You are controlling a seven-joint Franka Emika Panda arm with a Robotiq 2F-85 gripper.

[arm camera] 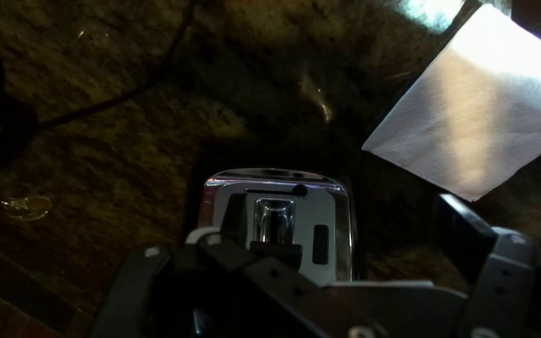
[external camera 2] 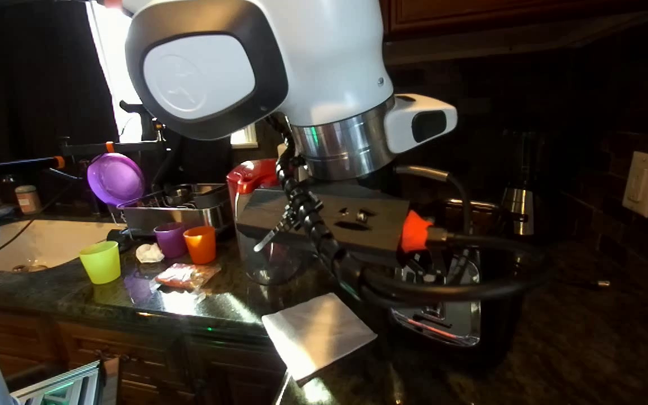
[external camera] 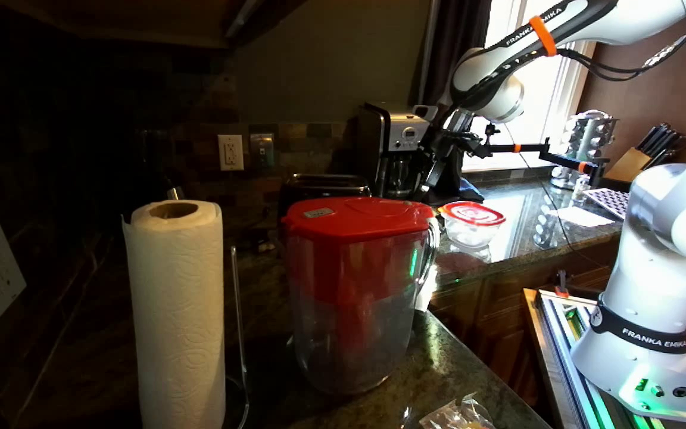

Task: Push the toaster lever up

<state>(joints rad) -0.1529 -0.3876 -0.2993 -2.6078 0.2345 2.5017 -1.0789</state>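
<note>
The toaster (arm camera: 322,206) stands on the counter, its grey end panel and chrome edge facing up in the wrist view. Its dark lever (arm camera: 277,252) crosses the chrome slot, partly hidden by a finger. In an exterior view the toaster (external camera 2: 473,315) shows at the right, partly behind the gripper and cables; the lever is hard to make out there. In an exterior view the dark toaster (external camera: 325,182) is mostly behind the pitcher. My gripper (arm camera: 341,204) is open and empty. Its left finger overlaps the panel beside the lever; contact cannot be told. Its right finger is beyond the toaster's right side.
A red-lidded pitcher (external camera: 355,268) stands near the toaster, with a paper-towel roll (external camera: 179,316) beside it. A coffee maker (external camera: 402,134) stands behind. A white napkin (arm camera: 472,108) lies beside the toaster. A dark cord (arm camera: 106,101) crosses the counter. Cups (external camera 2: 200,244) stand farther off.
</note>
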